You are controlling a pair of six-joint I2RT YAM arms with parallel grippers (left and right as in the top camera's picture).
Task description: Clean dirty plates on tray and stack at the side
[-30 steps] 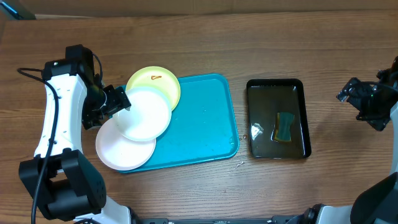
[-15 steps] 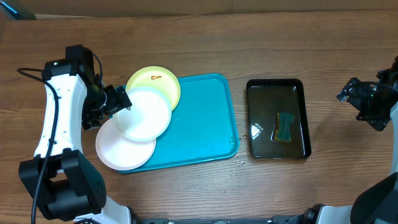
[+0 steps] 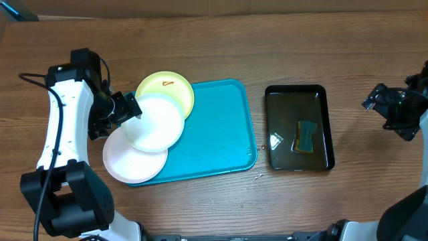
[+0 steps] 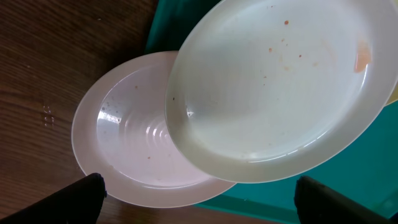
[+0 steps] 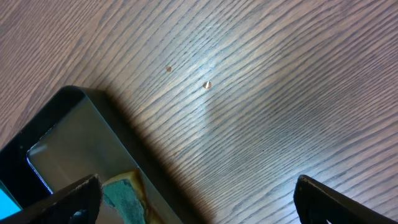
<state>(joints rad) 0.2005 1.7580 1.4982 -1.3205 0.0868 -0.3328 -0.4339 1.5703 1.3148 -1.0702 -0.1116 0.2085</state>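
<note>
Three plates overlap at the left end of the turquoise tray (image 3: 224, 127). A pale yellow-green plate (image 3: 170, 87) with a small brown smear lies at the back. A white plate (image 3: 155, 122) rests tilted on it and on a second white plate (image 3: 132, 159), which hangs over the tray's front left corner onto the table. In the left wrist view the upper plate (image 4: 280, 81) shows orange-red specks and the lower plate (image 4: 124, 140) dark crumbs. My left gripper (image 3: 129, 109) (image 4: 199, 202) stands open at the plates' left edge, holding nothing. My right gripper (image 3: 378, 110) (image 5: 196, 199) is open over bare wood, far right.
A glossy black tray (image 3: 298, 94) (image 5: 56, 134) with liquid stands right of the turquoise tray and holds a teal-and-yellow sponge (image 3: 306, 136) (image 5: 121, 193). A few small crumbs (image 3: 258, 177) lie on the wooden table between the trays. The left arm's cable (image 3: 33, 77) loops at far left.
</note>
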